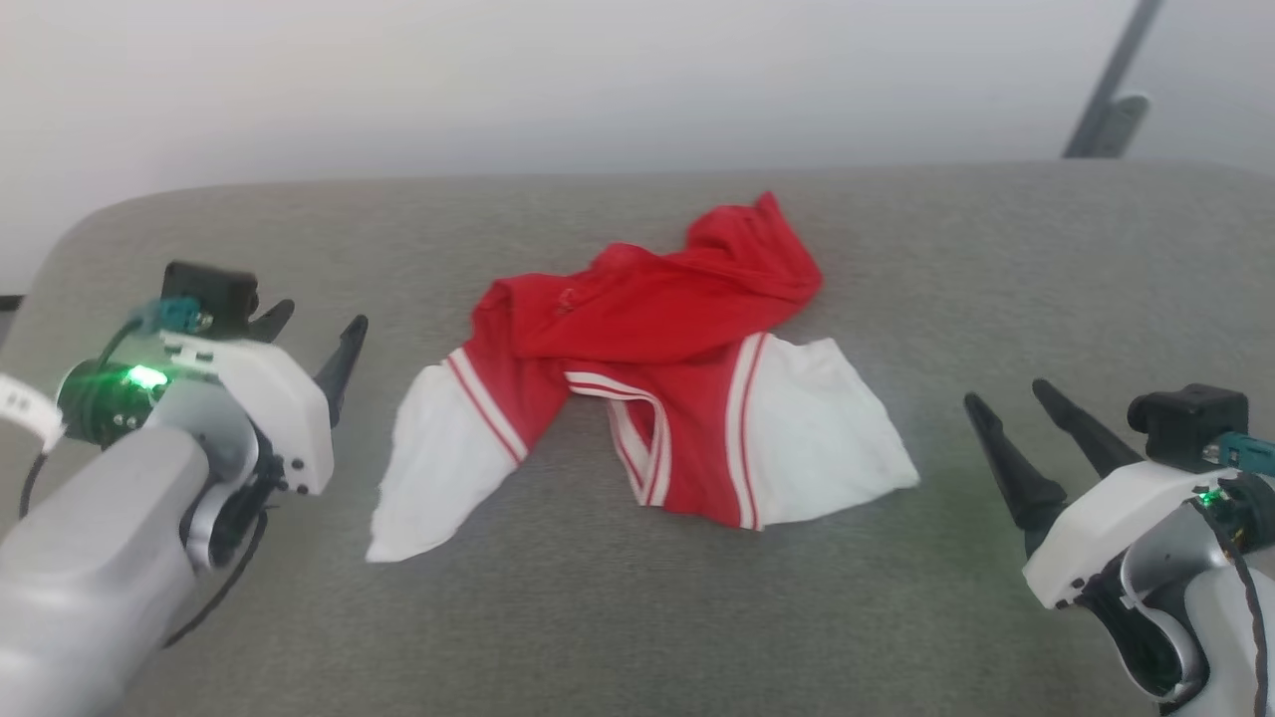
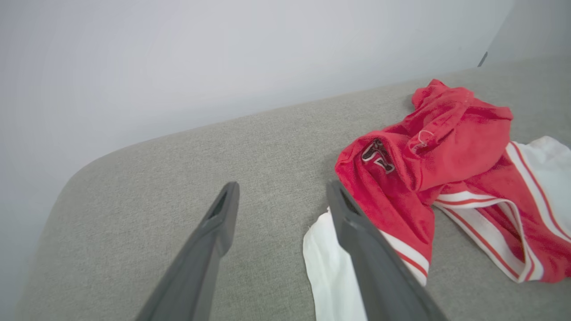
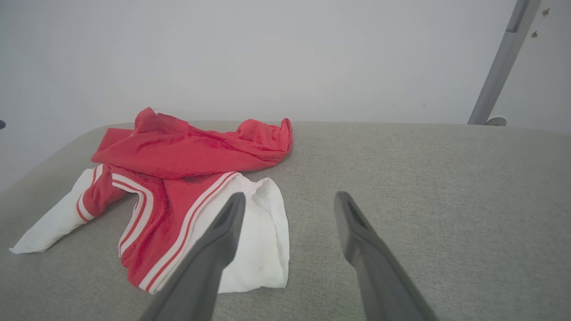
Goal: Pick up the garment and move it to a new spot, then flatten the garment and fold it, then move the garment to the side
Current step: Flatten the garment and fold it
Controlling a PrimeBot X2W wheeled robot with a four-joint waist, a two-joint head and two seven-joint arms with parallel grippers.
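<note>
Flanking the crumpled red jersey shirt [image 1: 647,329] with white sleeves at the middle of the grey fabric-covered table [image 1: 598,617], the left pincer [image 1: 319,317] and right pincer [image 1: 1006,391] gape wide and empty, so the first pickup looks pending: each must reach in and pinch cloth.

The red jersey shirt with white sleeves [image 1: 647,339] lies so bunched that much of its body is buried in its own folds. Only a scrap of black white-outlined lettering [image 2: 378,156] peeks out, too little to read. From the left wrist, the shirt runs off the right edge, and a dark finger of the left claw [image 2: 282,189] covers part of one sleeve. The grey pole [image 1: 1111,90] behind is blurred, its top cut off.
</note>
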